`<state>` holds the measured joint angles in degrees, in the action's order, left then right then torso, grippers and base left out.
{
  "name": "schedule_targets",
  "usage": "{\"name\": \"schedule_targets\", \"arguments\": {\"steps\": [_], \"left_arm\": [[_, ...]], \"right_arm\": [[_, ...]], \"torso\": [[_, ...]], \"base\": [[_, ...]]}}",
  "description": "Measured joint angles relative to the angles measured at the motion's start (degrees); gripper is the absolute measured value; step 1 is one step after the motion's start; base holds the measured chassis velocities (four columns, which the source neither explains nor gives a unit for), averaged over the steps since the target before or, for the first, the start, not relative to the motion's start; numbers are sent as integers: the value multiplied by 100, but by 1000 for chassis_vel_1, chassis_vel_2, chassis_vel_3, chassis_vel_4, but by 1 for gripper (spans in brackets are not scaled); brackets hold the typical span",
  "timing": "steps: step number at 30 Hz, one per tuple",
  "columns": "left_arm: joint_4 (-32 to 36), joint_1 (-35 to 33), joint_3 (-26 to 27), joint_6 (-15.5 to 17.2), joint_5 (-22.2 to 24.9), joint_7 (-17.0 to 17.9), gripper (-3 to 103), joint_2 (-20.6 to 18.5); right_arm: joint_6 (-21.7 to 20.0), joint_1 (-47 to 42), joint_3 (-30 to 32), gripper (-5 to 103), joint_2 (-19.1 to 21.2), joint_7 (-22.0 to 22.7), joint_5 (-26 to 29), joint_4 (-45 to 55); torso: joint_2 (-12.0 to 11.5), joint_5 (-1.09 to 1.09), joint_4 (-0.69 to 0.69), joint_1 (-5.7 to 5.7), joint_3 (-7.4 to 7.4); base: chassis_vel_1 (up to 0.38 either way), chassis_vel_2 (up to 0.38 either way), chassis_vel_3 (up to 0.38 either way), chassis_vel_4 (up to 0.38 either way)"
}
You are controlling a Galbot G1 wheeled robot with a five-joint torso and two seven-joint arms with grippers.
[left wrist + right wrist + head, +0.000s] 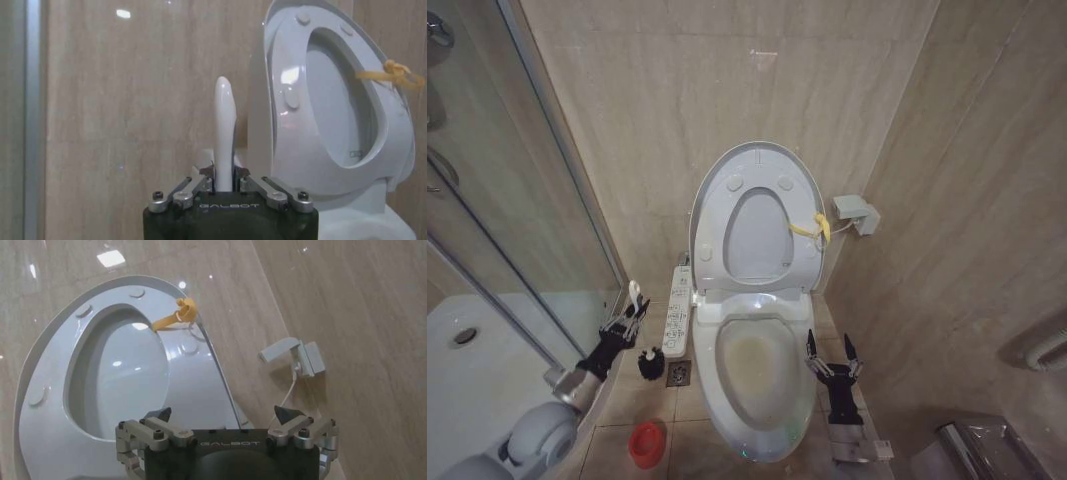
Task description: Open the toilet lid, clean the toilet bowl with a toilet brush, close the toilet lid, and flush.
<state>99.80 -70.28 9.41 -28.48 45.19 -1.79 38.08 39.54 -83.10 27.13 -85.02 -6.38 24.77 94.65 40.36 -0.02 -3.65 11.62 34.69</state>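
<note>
The toilet bowl point(752, 365) is sitting open in the head view, stained yellowish-brown inside, with the toilet lid point(757, 215) and the seat ring point(757, 225) standing upright together behind the bowl against the tiled wall. A yellow band point(812, 228) is hanging on the raised ring's right edge. To the left of the bowl the left gripper point(632, 315) is clamping the pale handle of the toilet brush point(650, 361), whose black head is hanging low over the floor beside the bowl's button panel point(677, 315), near a floor drain point(677, 373). A red holder point(647, 445) is standing on the tiles left of the bowl's front. To the right of the bowl the right gripper point(832, 348) is hovering with its fingers spread, holding nothing.

In the left wrist view the left gripper point(224, 176) is pinching the white toilet brush point(225, 135) handle, which is pointing upward, with the raised toilet lid point(267, 100) just beyond it.

In the right wrist view the right gripper point(223, 416) is gaping wide in front of the upright toilet lid point(193, 370), and a small white wall box point(297, 356) with a cord is sitting to the side
</note>
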Motion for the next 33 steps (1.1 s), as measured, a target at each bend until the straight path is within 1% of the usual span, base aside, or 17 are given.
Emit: {"name": "schedule_targets", "arguments": {"steps": [2,3,5,6,7,8,9,10,15,18,19,20,21,22,24,29,33], "left_arm": [[-171,-192,328,-154,73,-572,18,204],[-171,-192,328,-154,73,-572,18,204],[-346,-326,663,-272,249,-1319,18,405],[-477,-394,875,-305,338,-1844,18,547],[-477,-394,875,-305,338,-1844,18,547],[-609,-440,1050,-326,364,-2239,18,663],[-734,-481,1209,-328,307,-2478,18,768],[-863,-531,1363,-328,200,-2620,18,888],[-1130,-705,1654,-360,138,-2873,18,1183],[-1391,-831,1900,-456,333,-3680,18,1326],[-1391,-831,1900,-456,333,-3680,18,1326],[-1532,-855,1996,-510,369,-4054,18,1339],[-1851,-863,2134,-567,373,-4668,18,1330],[-2035,-856,2178,-585,377,-4944,18,1323],[-2286,-827,2211,-614,392,-5232,18,1338],[-2848,-632,2208,-751,352,-5691,18,1521],[-3228,-427,2100,-957,241,-5802,18,1736]], "right_arm": [[-4,21,-7,100,22,1,18,-24],[-4,21,-7,100,22,1,18,-24],[-7,37,-16,100,34,0,32,-35],[-8,42,-25,100,43,0,39,-36],[-8,42,-25,100,43,0,39,-36],[-9,41,-31,100,55,-1,44,-37],[-9,37,-34,100,66,-3,47,-35],[-9,34,-37,100,81,-6,49,-27],[-3,28,-45,100,101,-21,53,-18],[2,16,-55,100,98,-30,54,0],[2,16,-55,100,98,-30,54,0],[4,10,-58,100,96,-34,54,11],[7,6,-67,100,87,-42,53,19],[9,2,-74,100,78,-45,53,20],[15,-2,-84,100,62,-52,51,26],[24,-9,-102,100,66,-69,49,37],[25,7,-105,100,105,-70,51,18]], "torso": [[0,3,-1,0,0],[0,3,-1,0,0],[0,3,-3,0,0],[0,3,-3,0,0],[0,3,-3,0,0],[0,3,-2,0,0],[0,3,-3,0,0],[0,3,-3,0,0],[1,0,-1,0,0],[1,0,-1,0,0],[1,0,-1,0,0],[1,0,-1,0,0],[1,2,-2,0,0],[1,2,-1,0,0],[1,2,-1,0,0],[1,2,-1,0,0],[1,1,-2,0,0]], "base": [[0,0,0,0],[0,0,0,0],[0,0,0,0],[0,0,0,0],[0,0,0,0],[0,0,0,0],[0,0,0,0],[0,0,0,0],[0,0,0,0],[0,0,0,0],[0,0,0,0],[0,0,0,0],[0,0,0,0],[0,0,0,0],[0,0,0,0],[0,0,0,0],[0,0,0,0]]}}
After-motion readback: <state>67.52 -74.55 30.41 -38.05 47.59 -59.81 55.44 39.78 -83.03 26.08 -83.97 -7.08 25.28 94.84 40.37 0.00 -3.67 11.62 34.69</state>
